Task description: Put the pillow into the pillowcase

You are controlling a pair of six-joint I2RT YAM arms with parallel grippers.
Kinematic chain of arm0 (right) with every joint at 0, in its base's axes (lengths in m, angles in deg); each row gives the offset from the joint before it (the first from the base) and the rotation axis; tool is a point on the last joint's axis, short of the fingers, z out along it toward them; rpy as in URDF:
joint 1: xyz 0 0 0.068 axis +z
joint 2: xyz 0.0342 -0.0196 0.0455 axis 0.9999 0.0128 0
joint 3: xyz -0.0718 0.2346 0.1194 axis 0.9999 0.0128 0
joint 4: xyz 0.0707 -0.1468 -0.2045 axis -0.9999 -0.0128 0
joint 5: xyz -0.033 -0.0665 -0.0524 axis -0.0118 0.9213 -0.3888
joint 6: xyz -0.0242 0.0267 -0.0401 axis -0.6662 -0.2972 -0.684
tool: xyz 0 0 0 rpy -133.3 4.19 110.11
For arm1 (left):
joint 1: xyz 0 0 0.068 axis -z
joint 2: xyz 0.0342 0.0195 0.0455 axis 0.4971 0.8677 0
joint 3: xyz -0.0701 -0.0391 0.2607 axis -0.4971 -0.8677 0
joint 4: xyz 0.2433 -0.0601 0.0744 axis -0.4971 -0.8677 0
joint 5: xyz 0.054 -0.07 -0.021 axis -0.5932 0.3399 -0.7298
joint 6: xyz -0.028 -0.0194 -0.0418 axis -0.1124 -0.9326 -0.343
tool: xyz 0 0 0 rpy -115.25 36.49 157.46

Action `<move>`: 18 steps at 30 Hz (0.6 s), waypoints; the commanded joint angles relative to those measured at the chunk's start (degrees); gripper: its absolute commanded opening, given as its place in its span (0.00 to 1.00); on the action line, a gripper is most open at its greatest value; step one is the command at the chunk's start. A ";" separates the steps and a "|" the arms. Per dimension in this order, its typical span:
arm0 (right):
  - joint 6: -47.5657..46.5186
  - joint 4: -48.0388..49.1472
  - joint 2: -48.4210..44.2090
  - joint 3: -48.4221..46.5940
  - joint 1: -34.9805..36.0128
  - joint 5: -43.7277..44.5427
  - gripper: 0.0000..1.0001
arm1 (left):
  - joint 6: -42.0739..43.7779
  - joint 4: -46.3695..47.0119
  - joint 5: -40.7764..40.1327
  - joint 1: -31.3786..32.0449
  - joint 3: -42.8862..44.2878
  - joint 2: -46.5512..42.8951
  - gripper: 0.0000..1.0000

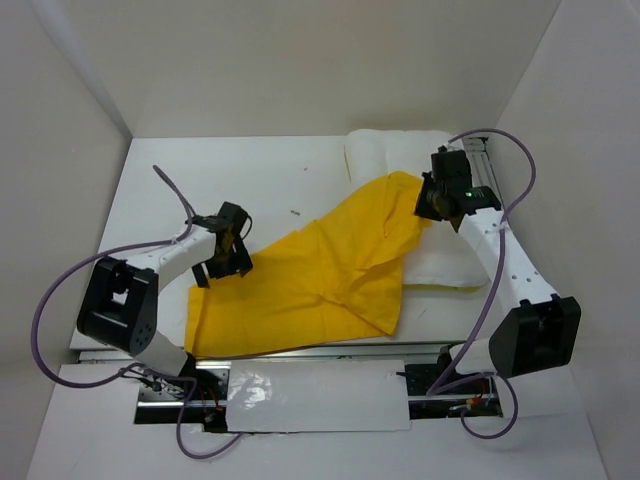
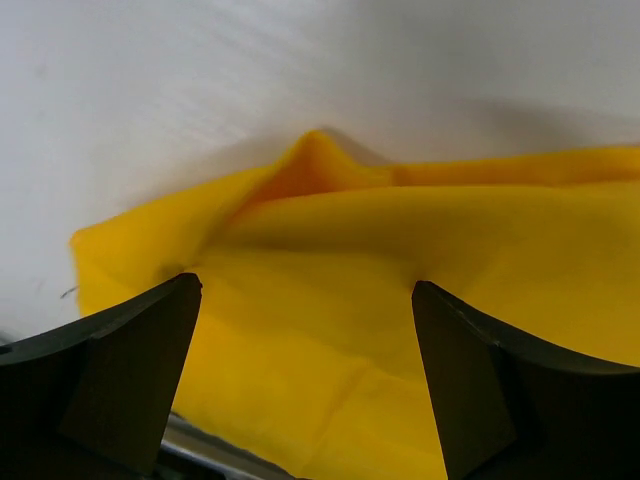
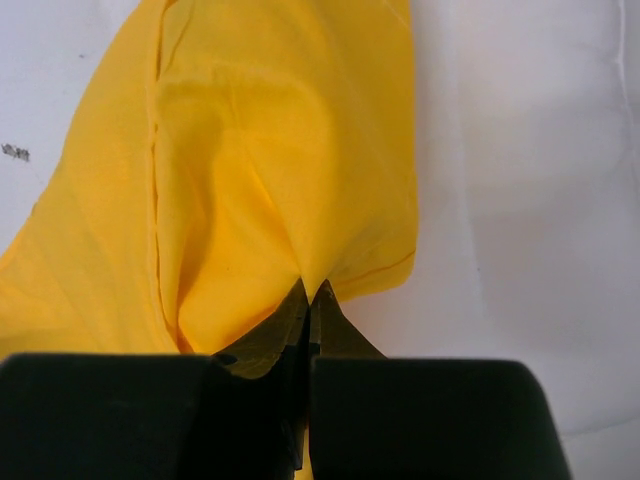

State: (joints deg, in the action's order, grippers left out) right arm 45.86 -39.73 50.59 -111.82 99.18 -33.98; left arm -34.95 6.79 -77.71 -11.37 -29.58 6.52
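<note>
Right gripper (image 3: 310, 300) pinches the case (image 1: 300, 280) hem over the pillow (image 1: 440, 262) at far right; left gripper (image 2: 305, 300) gapes wide above its near-left end. Left should probably take one layer only, spreading the mouth

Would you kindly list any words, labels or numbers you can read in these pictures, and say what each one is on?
None can be read. The yellow pillowcase shows only plain fabric, the white pillow is bare, and a small dark mark on the table is too small to tell.
</note>
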 commanded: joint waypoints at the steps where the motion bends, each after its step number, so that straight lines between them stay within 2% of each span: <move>1: -1.12 -1.40 -2.06 -0.14 -2.44 1.50 0.00 | -11.95 -12.90 -10.55 -0.95 1.38 2.67 1.00; 3: 0.10 -2.02 -2.59 0.38 -3.75 4.04 0.00 | -13.46 -14.06 -11.27 -2.17 1.90 2.67 1.00; 8: 2.75 -4.65 -2.59 -0.31 -9.38 12.91 0.00 | -10.04 -11.52 -10.30 -2.27 2.43 -0.75 1.00; 14: 2.75 -4.13 -2.59 -0.85 -10.44 12.23 0.00 | -2.84 -4.06 -6.61 -2.26 1.30 1.08 1.00; 18: 2.14 -2.38 -2.59 -0.23 -10.44 8.63 0.00 | 3.22 6.48 -0.04 -1.65 -1.17 3.72 0.98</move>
State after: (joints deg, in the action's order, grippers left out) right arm 48.05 -43.16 50.44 -111.60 88.84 -24.98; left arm -37.03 5.06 -82.13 -13.71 -29.38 8.54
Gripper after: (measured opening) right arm 0.010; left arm 0.986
